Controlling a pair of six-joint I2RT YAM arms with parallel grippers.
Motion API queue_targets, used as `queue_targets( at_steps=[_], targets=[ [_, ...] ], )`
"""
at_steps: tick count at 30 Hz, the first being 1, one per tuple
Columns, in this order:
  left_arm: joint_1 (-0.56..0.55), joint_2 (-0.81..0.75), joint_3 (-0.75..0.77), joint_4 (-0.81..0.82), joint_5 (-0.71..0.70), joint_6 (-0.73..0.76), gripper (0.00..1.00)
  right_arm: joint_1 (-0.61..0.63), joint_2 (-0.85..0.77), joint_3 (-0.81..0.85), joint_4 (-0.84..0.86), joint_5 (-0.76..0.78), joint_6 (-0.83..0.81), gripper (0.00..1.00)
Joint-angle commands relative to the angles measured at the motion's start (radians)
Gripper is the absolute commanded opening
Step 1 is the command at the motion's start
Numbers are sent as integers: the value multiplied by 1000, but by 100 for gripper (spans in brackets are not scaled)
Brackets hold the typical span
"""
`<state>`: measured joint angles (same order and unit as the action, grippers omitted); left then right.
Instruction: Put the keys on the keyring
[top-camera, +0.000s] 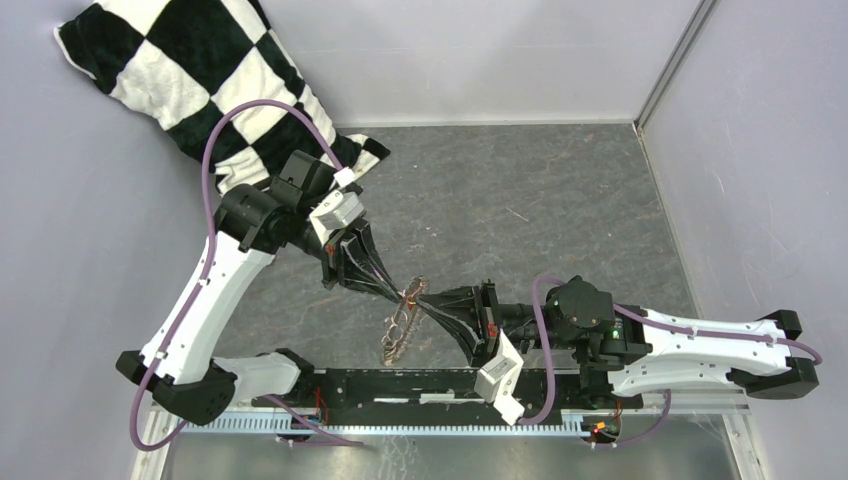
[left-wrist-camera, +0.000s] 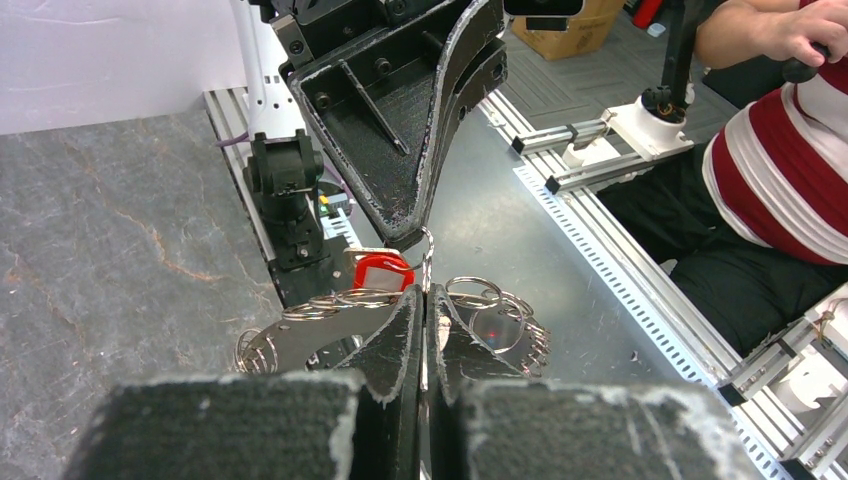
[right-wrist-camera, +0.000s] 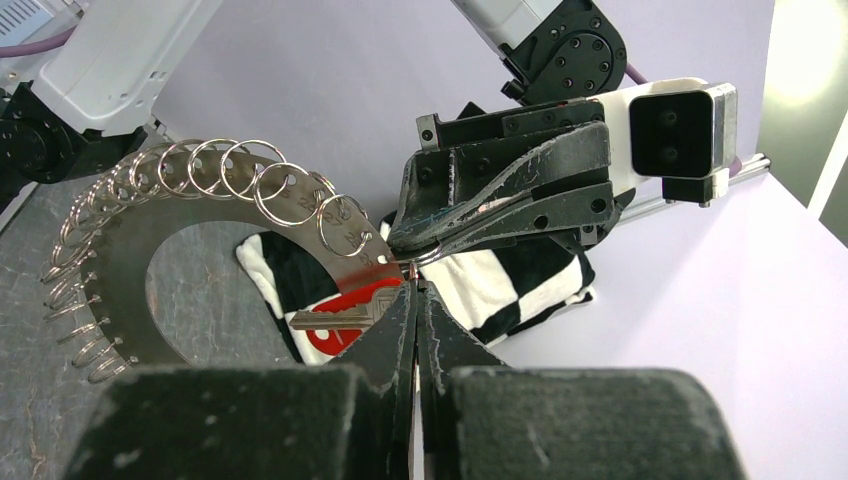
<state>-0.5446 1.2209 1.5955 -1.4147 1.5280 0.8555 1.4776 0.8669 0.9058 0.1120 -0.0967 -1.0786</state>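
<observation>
Above the table (top-camera: 560, 200), left gripper (left-wrist-camera: 425, 300) pinching the keyring (right-wrist-camera: 130, 250) should hold steady while right gripper (right-wrist-camera: 415, 295), clamping the key (right-wrist-camera: 340, 316), threads gently.

Left tool (left-wrist-camera: 425, 298), right tool (right-wrist-camera: 415, 290) — both clamped, tips meeting.

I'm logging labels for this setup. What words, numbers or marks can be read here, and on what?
No text reads clearly in any view.
keyring: small stamped marks beside the holes, possibly numbers, too small to read.
red key: white marking on its head, partly hidden and unreadable.
</observation>
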Motion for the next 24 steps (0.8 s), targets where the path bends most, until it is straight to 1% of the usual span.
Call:
queue_targets(
  at_steps=[1, 24],
  targets=[
    [8, -21, -2, 22, 107, -27, 2, 5, -1, 21, 63, -7, 5, 1],
    [8, -18, -6, 22, 107, -30, 2, 5, 7, 8, 110, 23, -12, 1]
  ],
)
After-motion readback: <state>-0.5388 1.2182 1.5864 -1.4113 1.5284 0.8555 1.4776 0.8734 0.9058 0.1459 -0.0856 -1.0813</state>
